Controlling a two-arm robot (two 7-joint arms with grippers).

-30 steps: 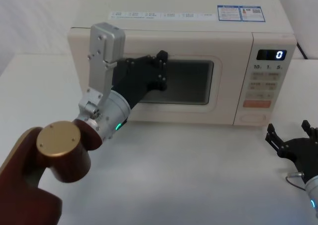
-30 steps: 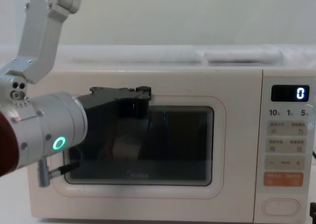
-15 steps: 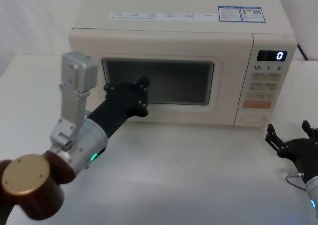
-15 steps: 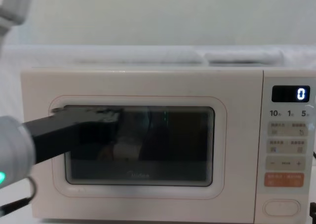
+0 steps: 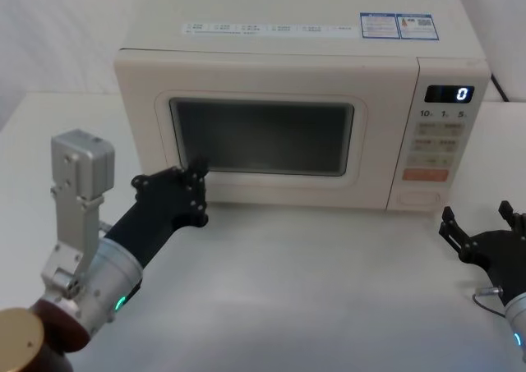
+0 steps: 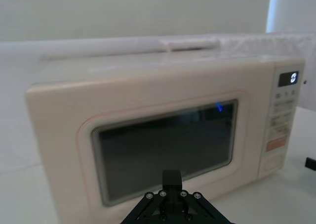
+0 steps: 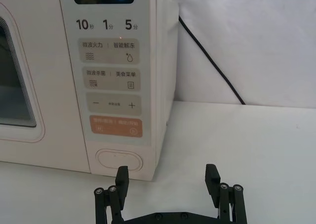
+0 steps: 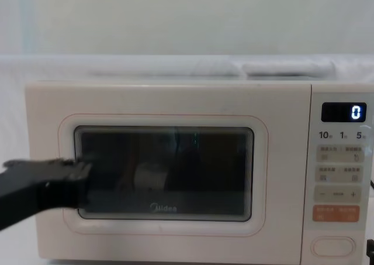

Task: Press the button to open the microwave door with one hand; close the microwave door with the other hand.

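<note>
Two grippers, both clear of microwave. Microwave door (image 5: pixel 259 138) flush shut — closing looks done. Left gripper (image 5: pixel 196 193) low by door's left corner, not touching, fingers pressed together. Right gripper (image 7: pixel 167 185) spread wide, empty, just before button (image 7: pixel 120 160) — parked.

The microwave (image 5: pixel 271 68) is cream all over. Its door (image 5: pixel 263 138) is cream with a dark, near-black window and a thin orange outline around it. The button (image 7: pixel 119 160) is plain cream with a thin grey outline; the key (image 7: pixel 116 126) above it is orange with pale lettering. The display (image 5: pixel 448 91) is black with a glowing white 0. Both stickers (image 5: pixel 397 23) on top are blue and white. The left gripper (image 5: pixel 196 187) is black, on a silver wrist with a green light; the right gripper (image 7: pixel 167 182) is black. The table (image 5: pixel 312 290) is white, the cable (image 7: pixel 207 61) black
</note>
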